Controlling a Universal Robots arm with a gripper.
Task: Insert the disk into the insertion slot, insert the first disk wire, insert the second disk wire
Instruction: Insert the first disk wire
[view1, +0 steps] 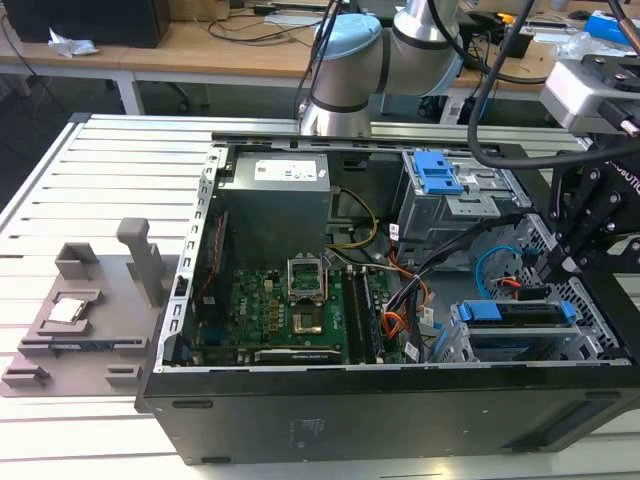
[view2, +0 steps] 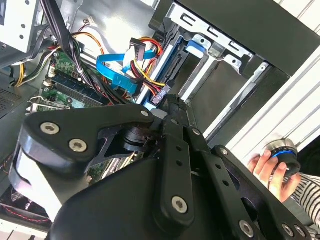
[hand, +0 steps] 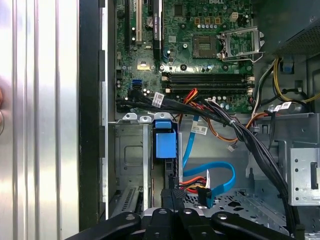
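I hang over the open computer case (view1: 300, 425), which lies on a slatted metal table (view1: 90, 160). My gripper (view1: 548, 268) reaches down into the case at the exterior view's right, just above the drive bays.

The disk (view1: 515, 325) sits in the lower right of the exterior view. Its blue carrier is seated inside the insertion slot (view1: 455, 345), the silver perforated cage against the case wall. In the first wrist view the carrier's blue tab faces me, directly ahead of my fingertips.

In both wrist views my fingers (view2: 175, 130) are drawn together. They appear pressed against the small plug at the end of the first disk wire (hand: 192, 182), whose red lead runs straight to my tips at the disk's rear edge.

The second disk wire (hand: 220, 172) curls in 1 loose loop just beside me. Its dark end plug hangs over the perforated floor, apart from the disk.

The motherboard (view1: 280, 310) fills the middle of the case. In the second wrist view a person's hand (view2: 267, 167) holds a black knob (view2: 284, 154) beside the case.
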